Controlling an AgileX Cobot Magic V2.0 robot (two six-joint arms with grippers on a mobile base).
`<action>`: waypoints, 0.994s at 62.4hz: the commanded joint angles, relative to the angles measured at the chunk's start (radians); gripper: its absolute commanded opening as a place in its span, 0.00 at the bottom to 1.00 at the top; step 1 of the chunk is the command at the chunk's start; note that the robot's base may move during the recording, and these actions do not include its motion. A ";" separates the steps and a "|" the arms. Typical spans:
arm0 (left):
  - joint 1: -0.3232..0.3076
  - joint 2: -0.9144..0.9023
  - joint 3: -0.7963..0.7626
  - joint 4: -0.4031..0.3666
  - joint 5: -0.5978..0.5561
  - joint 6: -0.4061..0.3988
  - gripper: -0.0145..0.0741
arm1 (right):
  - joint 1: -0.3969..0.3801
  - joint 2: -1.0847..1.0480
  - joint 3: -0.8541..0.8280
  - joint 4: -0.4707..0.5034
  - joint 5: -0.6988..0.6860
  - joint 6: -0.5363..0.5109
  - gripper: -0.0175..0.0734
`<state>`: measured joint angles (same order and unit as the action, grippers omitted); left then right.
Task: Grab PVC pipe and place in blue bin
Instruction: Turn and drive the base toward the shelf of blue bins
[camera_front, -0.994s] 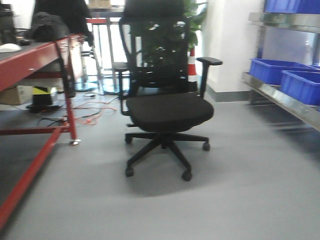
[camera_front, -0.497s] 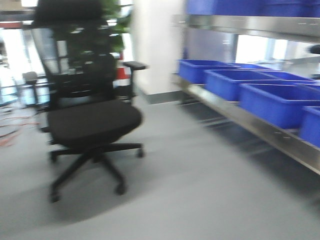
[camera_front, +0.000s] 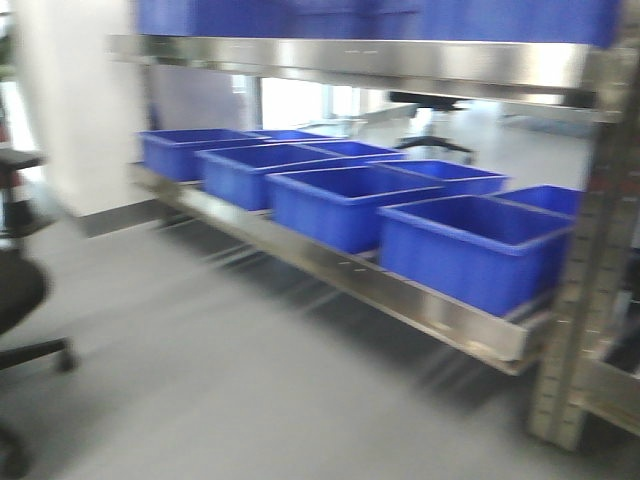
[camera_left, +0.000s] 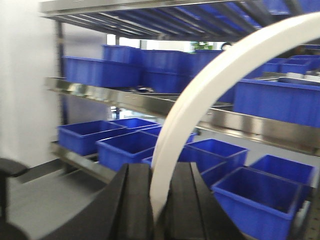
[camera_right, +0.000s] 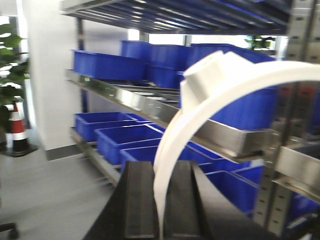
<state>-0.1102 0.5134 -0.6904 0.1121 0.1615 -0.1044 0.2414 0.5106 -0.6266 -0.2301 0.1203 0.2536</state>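
Right claw (camera_right: 157, 169), jaws nearly together, appears to clamp the PVC pipe (camera_right: 215, 80), held raised, likely for transit toward the row of blue bins (camera_front: 470, 250) on the lower shelf (camera_front: 400, 295), ahead and right. Left claw (camera_left: 159, 169) flanks a similar white arc (camera_left: 210, 85); its grip cannot be told.

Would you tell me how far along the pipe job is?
Grabbing looks done: the right gripper pinches the white PVC pipe, and the left gripper pinches a similar white curved piece. In hand: the blue bins on the steel shelf are in front. Left: placing the pipe in one.
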 joint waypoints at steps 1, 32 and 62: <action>-0.005 -0.005 0.000 0.000 -0.023 -0.003 0.04 | -0.003 -0.004 0.002 -0.008 -0.015 0.000 0.01; -0.005 -0.005 0.000 0.000 -0.023 -0.003 0.04 | -0.003 -0.004 0.002 -0.008 -0.018 0.000 0.01; -0.005 -0.005 0.000 0.000 -0.023 -0.003 0.04 | -0.003 -0.004 0.002 -0.008 -0.018 0.000 0.01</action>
<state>-0.1102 0.5134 -0.6904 0.1121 0.1598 -0.1044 0.2414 0.5106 -0.6266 -0.2301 0.1203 0.2536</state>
